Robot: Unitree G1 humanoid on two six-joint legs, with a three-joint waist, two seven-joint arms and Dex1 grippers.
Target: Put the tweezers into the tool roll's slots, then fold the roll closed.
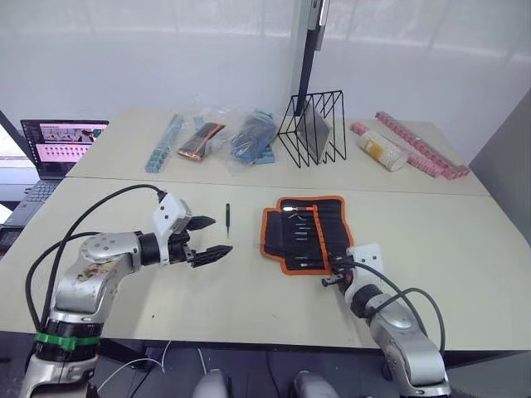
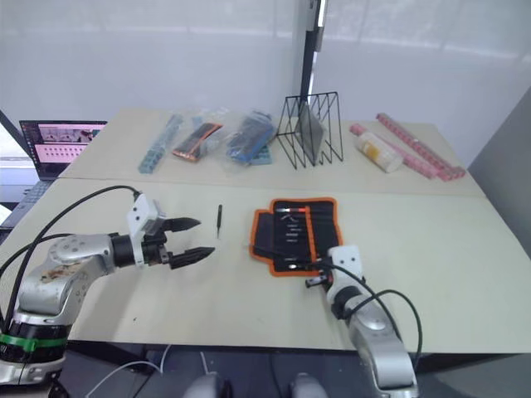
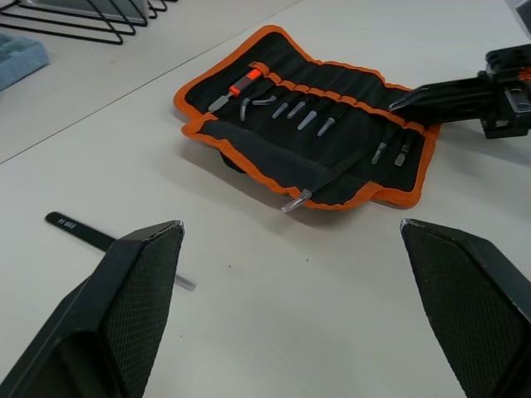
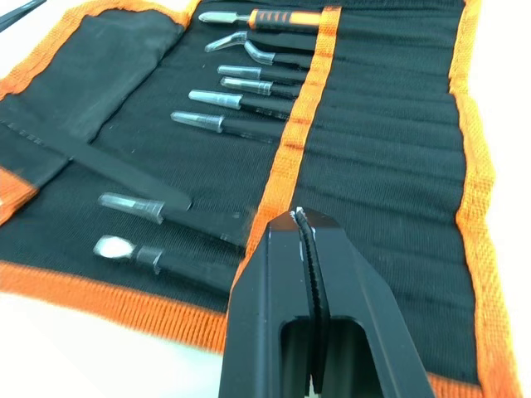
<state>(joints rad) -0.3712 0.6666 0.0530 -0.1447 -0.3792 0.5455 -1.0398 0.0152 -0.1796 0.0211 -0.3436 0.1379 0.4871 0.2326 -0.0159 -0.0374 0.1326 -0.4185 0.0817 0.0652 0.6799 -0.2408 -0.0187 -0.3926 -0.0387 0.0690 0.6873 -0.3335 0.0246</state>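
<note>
Tool roll [image 1: 307, 234] open flat, toward the near edge of the desk [image 1: 465, 249], right of its middle; black fabric, orange binding all round, one flap folded in along the roll's left side. Slots [image 4: 373, 141] in rows under an orange trim band; several slim tools seated with metal tips showing, one orange-handled tool [image 4: 282, 16] at the far end. Hard to tell from the head views which seated pieces are tweezers; right wrist view gives tips clearly, bodies hidden in the pockets. One loose tweezer [image 1: 227, 219] on bare desk, between roll and left pincer, apart from both. In left wrist view partly covered by a finger.

Right pincer [image 1: 329, 280] at the roll's near right corner, fingers pressed together, nothing between them; tip over the orange trim in its own wrist view. Cannot tell whether touching fabric.

Left pincer [image 1: 214, 238] spread wide, empty, hovering near the loose tweezer.

Far side of desk: wire rack [image 1: 313, 128], bagged items [image 1: 216, 137], pink strips [image 1: 419, 145]. Laptop [image 1: 58, 153] at far left, cut off by the frame edge.
</note>
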